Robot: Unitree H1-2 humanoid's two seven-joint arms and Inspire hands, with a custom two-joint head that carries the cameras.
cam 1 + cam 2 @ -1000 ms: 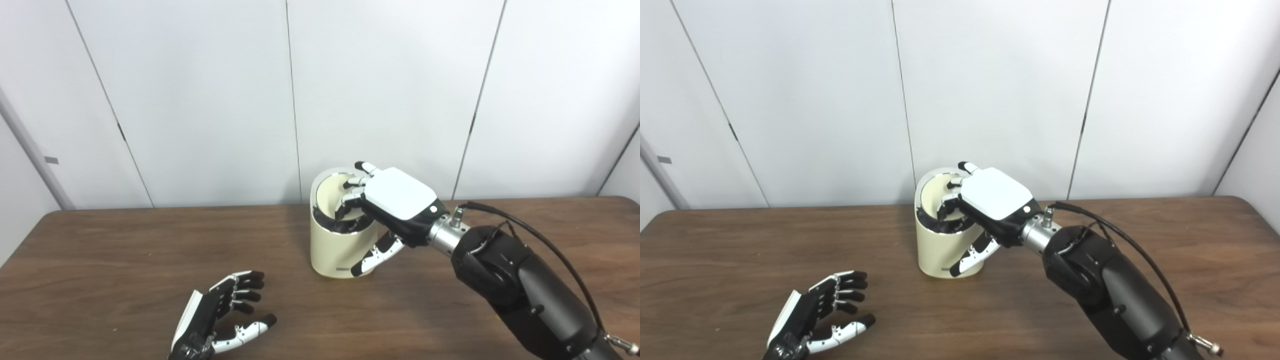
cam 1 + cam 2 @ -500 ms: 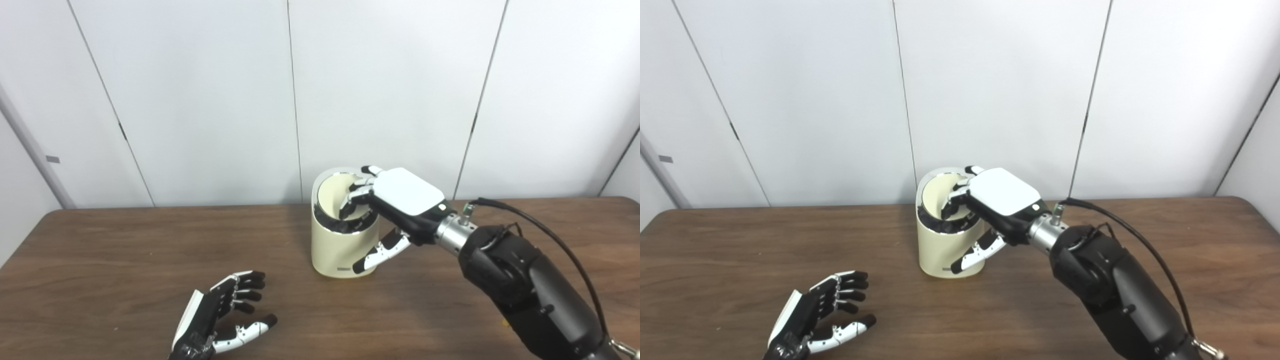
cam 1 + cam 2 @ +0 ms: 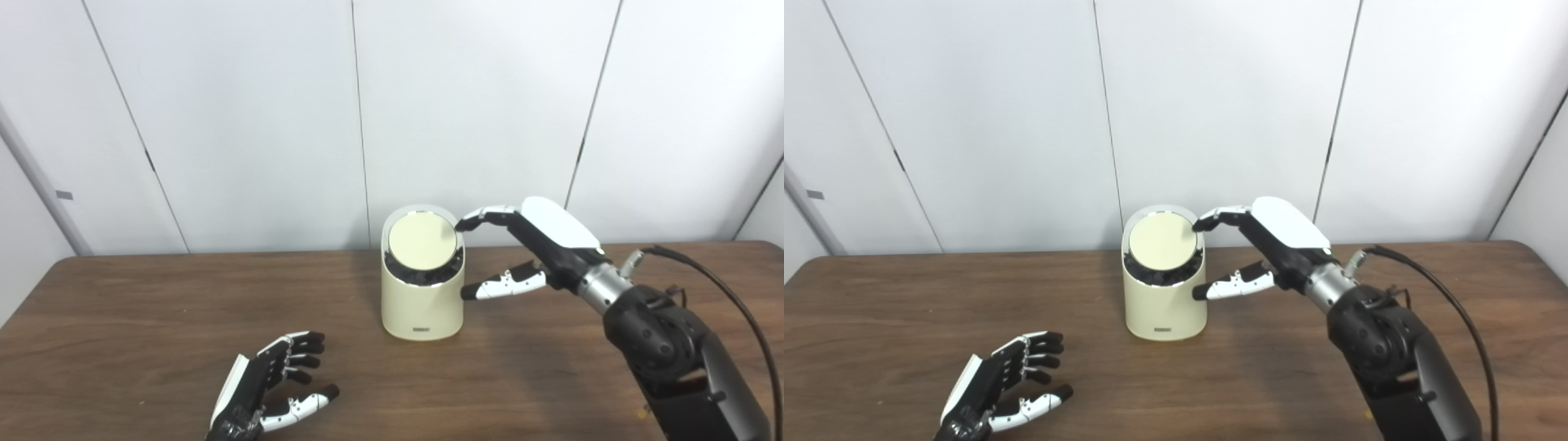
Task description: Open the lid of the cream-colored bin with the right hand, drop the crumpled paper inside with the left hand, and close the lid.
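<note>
At the table's centre the cream-colored bin point(image 3: 421, 294) stands with its round lid point(image 3: 422, 241) seated flat in the rim, so you look to be at the closing step — right hand point(image 3: 539, 245) empty, fingers spread, fingertips point(image 3: 463, 224) at the lid's right edge. Left hand point(image 3: 269, 392) is held open and empty above the table point(image 3: 122, 318), near front; no crumpled paper shows — cannot tell whether it is inside. Next move calls only for lifting your right hand clear; nothing stands in the way.
</note>
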